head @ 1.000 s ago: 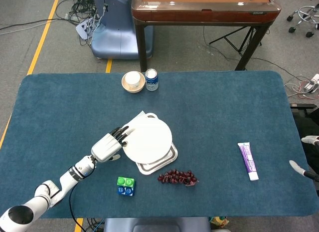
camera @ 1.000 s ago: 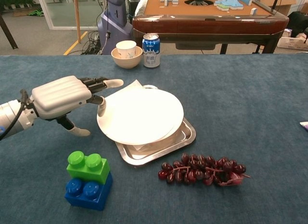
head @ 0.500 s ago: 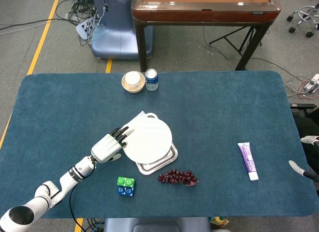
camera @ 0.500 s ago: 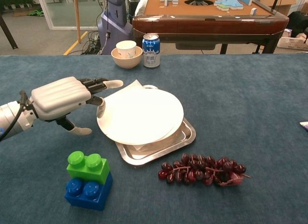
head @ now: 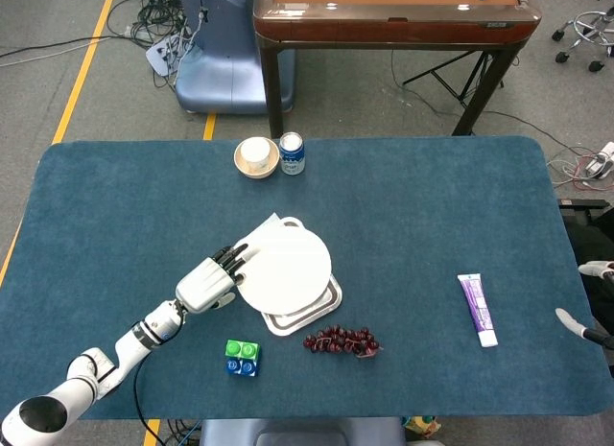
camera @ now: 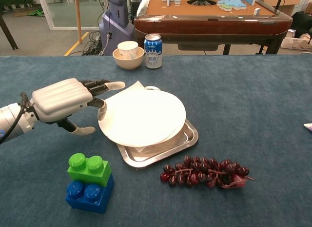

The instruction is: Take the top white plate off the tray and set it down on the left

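The top white plate [head: 284, 269] [camera: 142, 116] lies on a stack in the metal tray [head: 327, 305] [camera: 187, 137] and overhangs its left side. My left hand [head: 206, 282] [camera: 62, 98] is at the plate's left rim. Its fingers [camera: 108, 84] reach over the rim and touch it, while the thumb [camera: 82, 130] hangs below, apart from the plate. A white corner of something lower in the stack pokes out behind the plate. Only parts of my right hand [head: 583, 323] show at the table's far right edge, fingers apart and holding nothing.
A green-and-blue block stack [head: 242, 358] [camera: 89, 181] sits just front-left of the tray, and grapes [head: 342, 340] [camera: 204, 172] lie in front of it. A bowl with a cup [head: 256, 157] [camera: 128, 54] and a can [head: 292, 152] [camera: 153, 44] stand at the back. A purple tube [head: 477, 308] lies to the right.
The left thumb has risen slightly toward the plate's underside. Plate, tray and right hand have not moved.
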Controlling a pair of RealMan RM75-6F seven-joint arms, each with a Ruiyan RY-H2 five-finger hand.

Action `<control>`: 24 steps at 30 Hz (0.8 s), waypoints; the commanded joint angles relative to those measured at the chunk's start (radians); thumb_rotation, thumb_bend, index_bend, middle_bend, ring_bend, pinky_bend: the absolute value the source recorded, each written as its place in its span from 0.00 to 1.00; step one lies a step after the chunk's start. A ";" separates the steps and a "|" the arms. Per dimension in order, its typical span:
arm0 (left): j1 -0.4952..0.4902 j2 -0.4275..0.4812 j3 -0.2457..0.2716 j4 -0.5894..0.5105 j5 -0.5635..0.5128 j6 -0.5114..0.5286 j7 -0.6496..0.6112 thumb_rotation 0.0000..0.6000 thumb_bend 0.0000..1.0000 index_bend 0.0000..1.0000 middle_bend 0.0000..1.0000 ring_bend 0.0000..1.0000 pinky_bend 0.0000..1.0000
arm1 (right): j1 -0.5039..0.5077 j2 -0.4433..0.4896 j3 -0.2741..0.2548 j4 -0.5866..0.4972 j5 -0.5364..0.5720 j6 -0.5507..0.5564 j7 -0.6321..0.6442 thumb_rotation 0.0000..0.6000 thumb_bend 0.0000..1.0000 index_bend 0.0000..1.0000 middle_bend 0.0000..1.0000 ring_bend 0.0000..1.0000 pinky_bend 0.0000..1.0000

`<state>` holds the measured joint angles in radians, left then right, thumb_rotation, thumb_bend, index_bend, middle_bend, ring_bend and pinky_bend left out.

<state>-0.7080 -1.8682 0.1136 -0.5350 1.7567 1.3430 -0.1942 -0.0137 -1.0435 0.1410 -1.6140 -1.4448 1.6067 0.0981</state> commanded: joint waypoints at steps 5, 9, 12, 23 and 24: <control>-0.002 -0.001 -0.001 0.000 -0.001 0.000 -0.002 1.00 0.28 0.51 0.01 0.00 0.18 | 0.001 0.000 0.000 0.000 0.000 -0.002 0.000 1.00 0.00 0.36 0.34 0.21 0.23; -0.002 -0.002 0.000 0.000 -0.001 0.000 -0.002 1.00 0.29 0.51 0.01 0.00 0.18 | 0.001 0.000 0.000 0.000 0.001 -0.002 0.001 1.00 0.00 0.36 0.34 0.21 0.23; -0.003 -0.004 0.001 0.000 -0.001 -0.002 -0.003 1.00 0.30 0.51 0.01 0.00 0.18 | 0.000 0.000 0.000 0.000 0.000 -0.001 0.003 1.00 0.00 0.36 0.34 0.21 0.23; -0.008 -0.010 0.001 0.005 -0.002 -0.012 0.008 1.00 0.30 0.50 0.01 0.00 0.18 | -0.001 0.002 0.000 0.001 0.001 -0.001 0.008 1.00 0.00 0.36 0.34 0.21 0.23; -0.008 -0.010 0.001 0.005 -0.003 -0.014 0.007 1.00 0.30 0.50 0.01 0.00 0.18 | -0.001 0.002 0.000 0.001 0.001 -0.001 0.009 1.00 0.00 0.36 0.34 0.21 0.23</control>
<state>-0.7157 -1.8780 0.1143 -0.5297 1.7537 1.3294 -0.1867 -0.0144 -1.0418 0.1414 -1.6127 -1.4443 1.6056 0.1070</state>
